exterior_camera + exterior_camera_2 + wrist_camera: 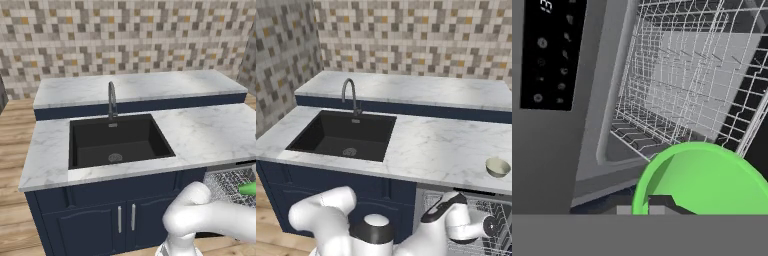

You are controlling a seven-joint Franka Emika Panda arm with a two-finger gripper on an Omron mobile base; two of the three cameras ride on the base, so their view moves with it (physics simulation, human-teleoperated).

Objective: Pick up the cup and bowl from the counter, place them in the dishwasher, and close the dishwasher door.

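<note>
My gripper (643, 207) is shut on the rim of the bright green cup (704, 180), with one dark fingertip (662, 202) inside the cup. The cup hangs over the dishwasher's grey wire rack (682, 75), and its green side (248, 188) peeks in beside the rack (227, 185) at the right edge of the left base view. The dishwasher door (547, 165) is open, the machine's fixed grey front and black control strip (549, 55) to the left of the cup. On the white marble counter (441, 145), above the dishwasher (491, 220), sits the pale bowl (498, 167).
A black sink (117, 140) with a grey faucet (112, 102) is set in the counter's left part. Navy cabinet doors (125, 220) stand below it. A raised marble ledge (135, 87) and a tiled wall run behind. My white arm (406, 230) crosses in front of the cabinets.
</note>
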